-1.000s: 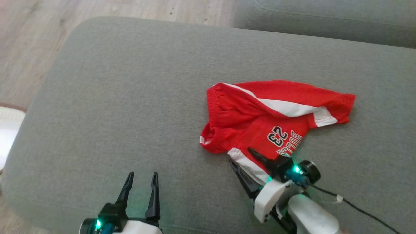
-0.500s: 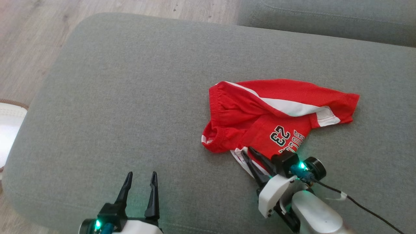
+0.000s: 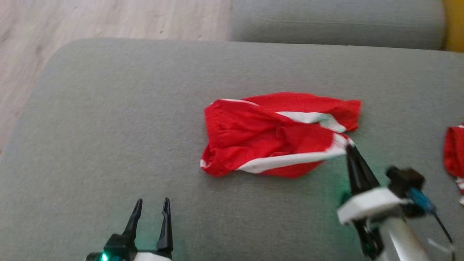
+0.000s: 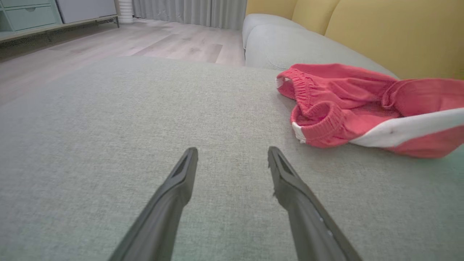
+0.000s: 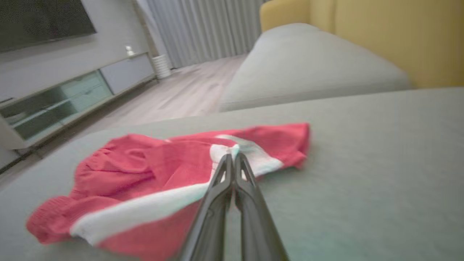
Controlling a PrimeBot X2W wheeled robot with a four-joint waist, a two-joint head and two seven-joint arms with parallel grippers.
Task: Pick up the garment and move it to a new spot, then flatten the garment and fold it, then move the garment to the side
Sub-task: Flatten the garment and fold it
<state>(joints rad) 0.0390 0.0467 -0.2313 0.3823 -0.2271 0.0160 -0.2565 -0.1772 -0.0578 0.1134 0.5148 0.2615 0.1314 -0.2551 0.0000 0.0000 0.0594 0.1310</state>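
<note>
The garment (image 3: pixel 268 134) is a pair of red shorts with white stripes, lying crumpled on the grey sofa cushion (image 3: pixel 108 119). My right gripper (image 3: pixel 349 146) is at the garment's right edge, shut on its white-striped hem, which stretches taut to the fingertips. In the right wrist view the closed right gripper (image 5: pixel 232 157) pinches that white band of the garment (image 5: pixel 145 170). My left gripper (image 3: pixel 153 201) hovers open near the cushion's front, apart from the cloth. From the left wrist, the left gripper (image 4: pixel 232 150) holds nothing and the garment (image 4: pixel 344 108) lies ahead to the right.
Another red cloth (image 3: pixel 455 152) shows at the right edge of the head view. A second grey cushion (image 3: pixel 326 21) lies behind, with a yellow backrest (image 4: pixel 398 36). Wooden floor (image 3: pixel 108 18) borders the cushion's far left. A low cabinet (image 5: pixel 54 105) stands across the room.
My right gripper went from open around the lower hem to shut on it and drew it rightward, folding the cloth over so the printed number is hidden. The head camera has shifted.
</note>
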